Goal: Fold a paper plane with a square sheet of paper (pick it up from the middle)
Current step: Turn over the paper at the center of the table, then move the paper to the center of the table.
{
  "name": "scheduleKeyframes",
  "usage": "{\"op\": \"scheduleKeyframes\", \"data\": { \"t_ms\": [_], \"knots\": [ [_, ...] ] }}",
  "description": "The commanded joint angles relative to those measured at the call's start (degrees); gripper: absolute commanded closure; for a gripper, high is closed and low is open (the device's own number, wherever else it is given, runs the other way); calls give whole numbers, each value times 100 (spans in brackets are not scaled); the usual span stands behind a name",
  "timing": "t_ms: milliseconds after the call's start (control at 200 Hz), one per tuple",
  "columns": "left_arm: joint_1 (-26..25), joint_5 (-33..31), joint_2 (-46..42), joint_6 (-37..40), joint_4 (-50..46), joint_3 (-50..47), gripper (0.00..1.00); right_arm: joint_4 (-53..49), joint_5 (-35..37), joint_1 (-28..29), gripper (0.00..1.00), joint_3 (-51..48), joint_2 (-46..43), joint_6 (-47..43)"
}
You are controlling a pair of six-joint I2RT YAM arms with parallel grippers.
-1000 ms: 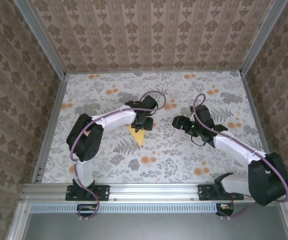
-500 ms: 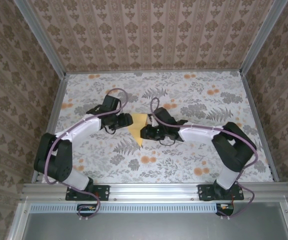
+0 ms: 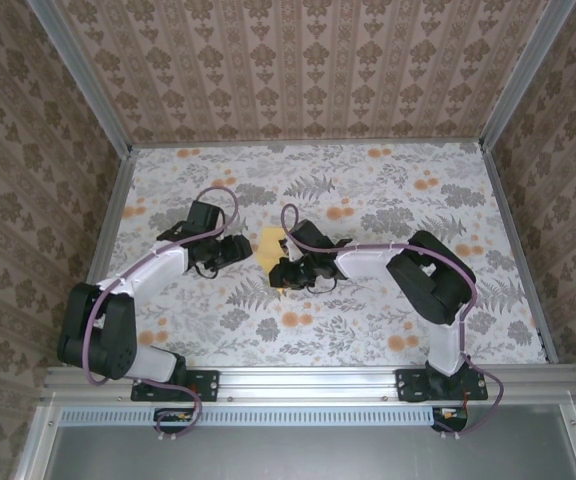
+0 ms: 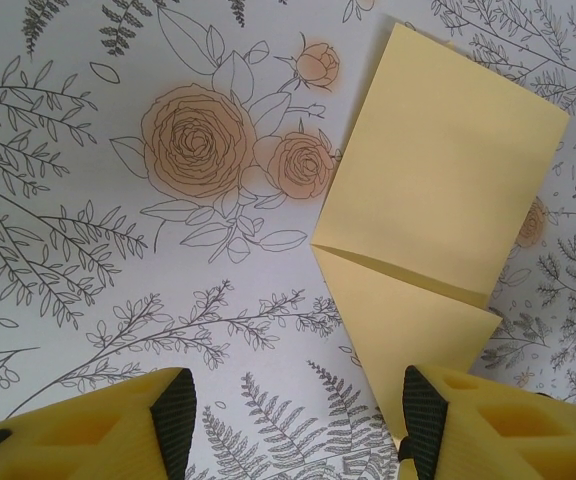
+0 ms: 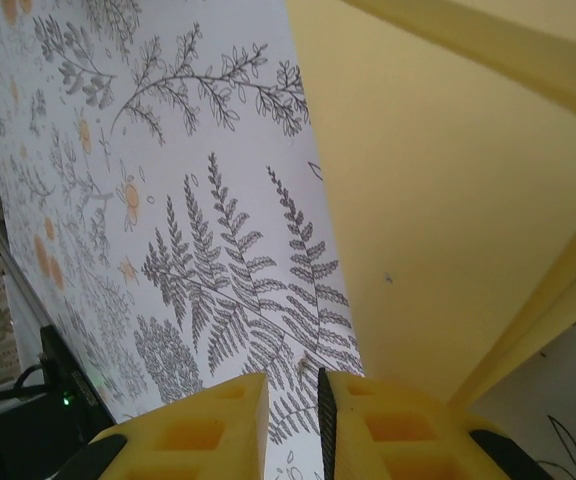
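The pale-yellow sheet of paper (image 3: 271, 242) lies folded flat at mid-table, a rectangular part with a pointed flap toward the near side. In the left wrist view the paper (image 4: 438, 170) sits ahead and to the right. My left gripper (image 3: 243, 250) (image 4: 298, 428) stands open just left of it, with bare tablecloth between its pads; its right pad (image 4: 423, 420) is at the flap's edge. My right gripper (image 3: 280, 272) (image 5: 293, 420) is low at the paper's near tip, jaws almost together with nothing between them. In the right wrist view the paper (image 5: 448, 200) lies just right of them.
The floral tablecloth (image 3: 388, 210) covers the table. Aluminium rails (image 3: 106, 235) and wallpapered walls close it in on the left, right and back. The right arm's elbow (image 3: 438, 275) lies across the middle right.
The left gripper has drawn back left off the paper. The right arm has swung left to the paper's near tip, and its jaws have closed down from wide open.
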Motion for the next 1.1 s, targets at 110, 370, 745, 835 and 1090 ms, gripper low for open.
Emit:
{"op": "scheduleKeyframes", "data": {
  "t_ms": [110,370,745,835,1090],
  "knots": [
    [48,198,-40,-2,75,-7,40,-167,-645,-291,79,-426,191,-701],
    [50,270,-24,8,116,0,40,-1767,-619,-734,80,-495,-395,-2274],
    [5,610,37,-349,646,-240,41,-1237,291,-737,78,-489,-1193,-1107],
    [-20,634,54,-453,765,-301,42,-1072,879,-599,78,-338,-1051,-520],
    [-55,638,159,-570,867,-334,42,-1835,2271,-272,77,707,-274,29]
  ]
}}
